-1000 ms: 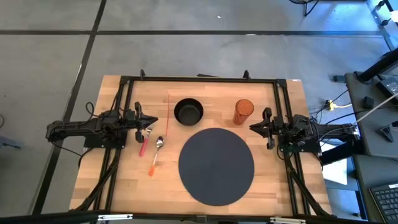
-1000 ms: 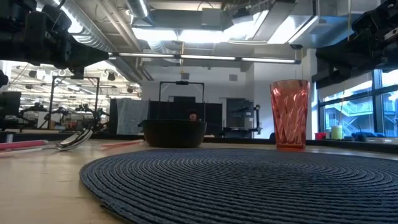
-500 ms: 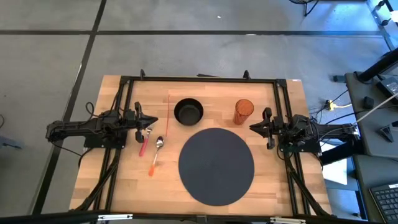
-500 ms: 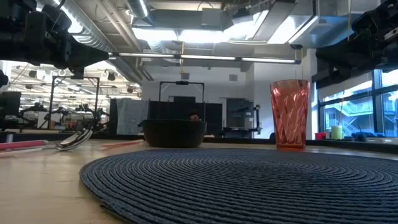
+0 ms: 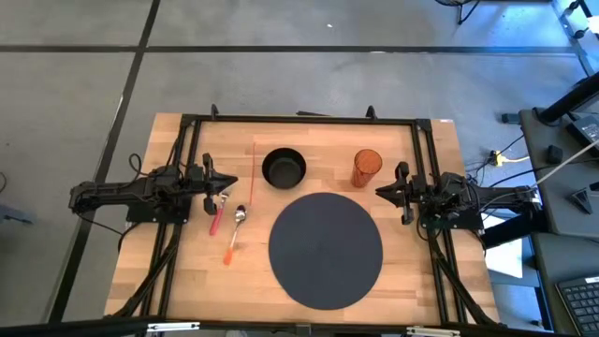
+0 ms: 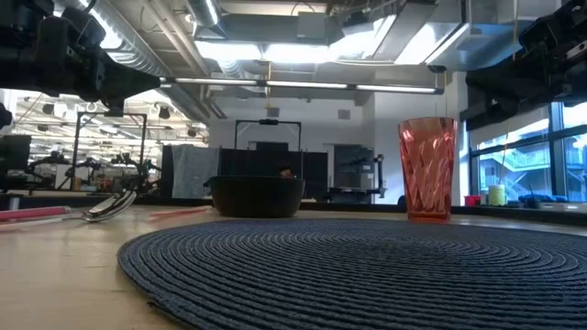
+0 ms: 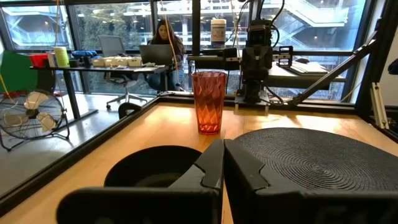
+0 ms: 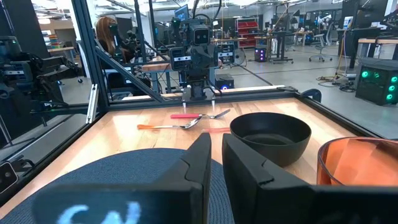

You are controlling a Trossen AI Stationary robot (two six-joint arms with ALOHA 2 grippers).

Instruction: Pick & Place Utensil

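A: Where are the utensils?

B: On the bare wood just ahead of the left gripper (image 5: 217, 183). The metal spoon with the orange handle (image 5: 235, 233) lies forward of its jaws and a little to one side, bowl end nearer them. A second utensil with a pink-red handle (image 5: 217, 217) lies almost under the fingertips, and a thin red stick (image 5: 253, 167) sits just beyond on the other side.

A: Anything changed over the last second?

B: Nothing. Both arms and every object sit exactly where they were, so I'd judge the pick hasn't begun.

A: And the jaws?

B: The left gripper's fingers are pressed together with nothing between them. The right gripper (image 5: 390, 192), waiting at the opposite table edge, is closed to a narrow slit, also empty.

A: Room to move?

B: Decent. The round dark woven placemat (image 5: 326, 249) lies between the two grippers and is bare. Past the left jaws, the black bowl (image 5: 284, 168) stands near the utensils, the orange faceted tumbler (image 5: 366, 168) farther on. The black frame rails (image 5: 299, 120) along the table's edges hem in both arms.
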